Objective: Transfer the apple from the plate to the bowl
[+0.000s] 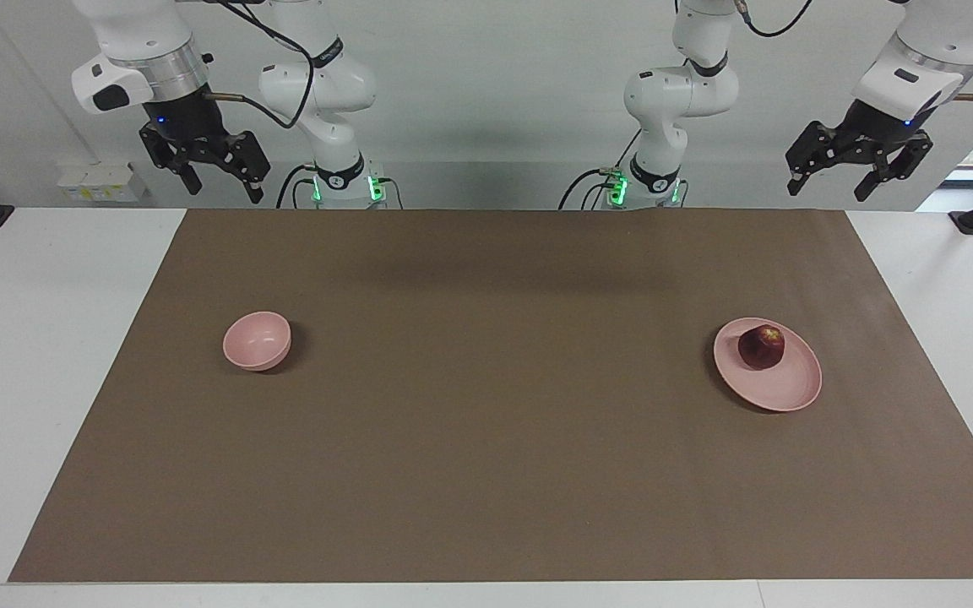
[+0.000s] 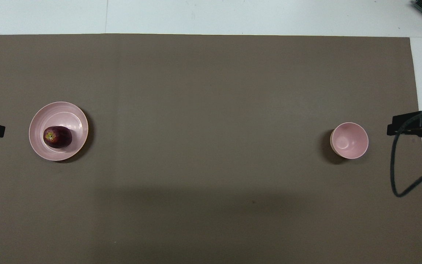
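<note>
A dark red apple (image 1: 761,347) (image 2: 57,136) lies on the pale pink plate (image 1: 782,384) (image 2: 64,115), on the part of it nearer to the robots, toward the left arm's end of the table. The small deep pink bowl (image 1: 257,340) (image 2: 349,140) stands empty toward the right arm's end. My left gripper (image 1: 828,190) hangs open high in the air above the table, at the plate's end. My right gripper (image 1: 225,192) hangs open the same way at the bowl's end. Neither touches anything.
A brown mat (image 1: 486,439) covers most of the white table (image 1: 47,338); both dishes stand on it, far apart. A black cable (image 2: 398,172) loops down from the right arm over the mat's edge beside the bowl.
</note>
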`<act>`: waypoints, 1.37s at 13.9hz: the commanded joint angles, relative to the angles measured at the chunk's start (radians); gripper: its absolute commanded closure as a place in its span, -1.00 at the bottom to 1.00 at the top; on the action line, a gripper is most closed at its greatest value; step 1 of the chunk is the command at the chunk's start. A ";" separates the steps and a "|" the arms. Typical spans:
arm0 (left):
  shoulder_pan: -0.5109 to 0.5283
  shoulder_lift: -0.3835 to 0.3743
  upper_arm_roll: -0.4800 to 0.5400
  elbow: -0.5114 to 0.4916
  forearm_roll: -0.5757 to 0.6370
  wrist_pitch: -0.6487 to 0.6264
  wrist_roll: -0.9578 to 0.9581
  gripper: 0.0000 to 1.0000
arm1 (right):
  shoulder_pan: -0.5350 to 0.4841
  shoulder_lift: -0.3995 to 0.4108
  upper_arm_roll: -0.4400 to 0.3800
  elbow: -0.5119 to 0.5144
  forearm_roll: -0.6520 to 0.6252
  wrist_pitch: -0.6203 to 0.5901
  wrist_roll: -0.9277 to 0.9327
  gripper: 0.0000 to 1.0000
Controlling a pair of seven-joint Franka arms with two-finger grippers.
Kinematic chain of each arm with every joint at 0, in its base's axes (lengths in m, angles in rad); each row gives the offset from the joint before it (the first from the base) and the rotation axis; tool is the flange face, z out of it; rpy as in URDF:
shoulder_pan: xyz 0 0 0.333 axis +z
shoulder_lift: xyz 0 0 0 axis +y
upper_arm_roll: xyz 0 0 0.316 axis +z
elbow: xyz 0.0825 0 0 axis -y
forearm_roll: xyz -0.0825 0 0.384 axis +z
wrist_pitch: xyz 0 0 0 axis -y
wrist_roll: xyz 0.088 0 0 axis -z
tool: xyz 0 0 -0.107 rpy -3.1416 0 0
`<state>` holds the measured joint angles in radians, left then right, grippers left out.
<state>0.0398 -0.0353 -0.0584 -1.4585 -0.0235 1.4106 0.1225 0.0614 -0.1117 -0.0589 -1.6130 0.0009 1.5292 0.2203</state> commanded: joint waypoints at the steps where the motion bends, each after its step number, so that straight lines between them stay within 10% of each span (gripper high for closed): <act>1: 0.006 -0.024 -0.004 -0.029 0.017 -0.002 -0.010 -1.00 | -0.014 -0.013 0.011 -0.010 0.005 0.016 -0.006 -1.00; 19: 0.002 -0.046 -0.011 -0.062 0.051 0.025 -0.001 -1.00 | -0.014 -0.013 0.011 -0.011 0.007 0.016 -0.006 -1.00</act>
<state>0.0388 -0.0411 -0.0687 -1.4699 0.0152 1.4161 0.1204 0.0614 -0.1117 -0.0580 -1.6128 0.0009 1.5292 0.2203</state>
